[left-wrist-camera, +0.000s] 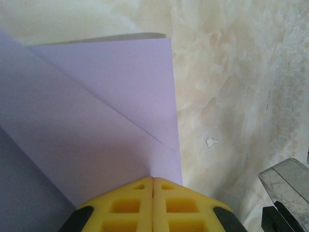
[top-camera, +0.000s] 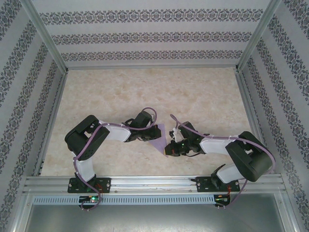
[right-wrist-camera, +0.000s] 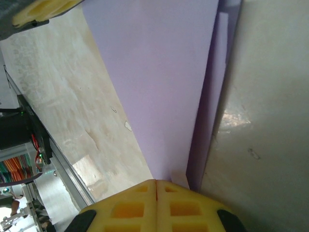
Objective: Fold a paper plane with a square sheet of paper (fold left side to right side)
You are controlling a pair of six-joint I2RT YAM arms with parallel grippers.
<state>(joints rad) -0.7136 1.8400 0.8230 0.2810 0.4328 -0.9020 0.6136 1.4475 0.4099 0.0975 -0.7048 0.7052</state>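
Observation:
The sheet of paper point(top-camera: 158, 141) is lavender and lies folded into a narrow wedge on the marble table, point toward the near edge. In the left wrist view the paper point(left-wrist-camera: 106, 96) shows a diagonal flap edge running down to its right side. My left gripper point(left-wrist-camera: 153, 179) is shut, its yellow tips set down on the paper's face near that edge. From the top it point(top-camera: 152, 137) sits at the wedge's left. My right gripper point(right-wrist-camera: 156, 181) is shut too, tips at the paper's point(right-wrist-camera: 159, 72) narrow end, where a darker lower layer shows to the right. Seen from above, it point(top-camera: 169, 147) is at the wedge's right.
The beige marble tabletop point(top-camera: 145, 92) stretches far behind the arms. An aluminium rail point(top-camera: 154, 182) runs along the near edge, and patterned walls point(top-camera: 145, 36) enclose three sides. A small white chip point(left-wrist-camera: 211, 142) marks the surface right of the paper.

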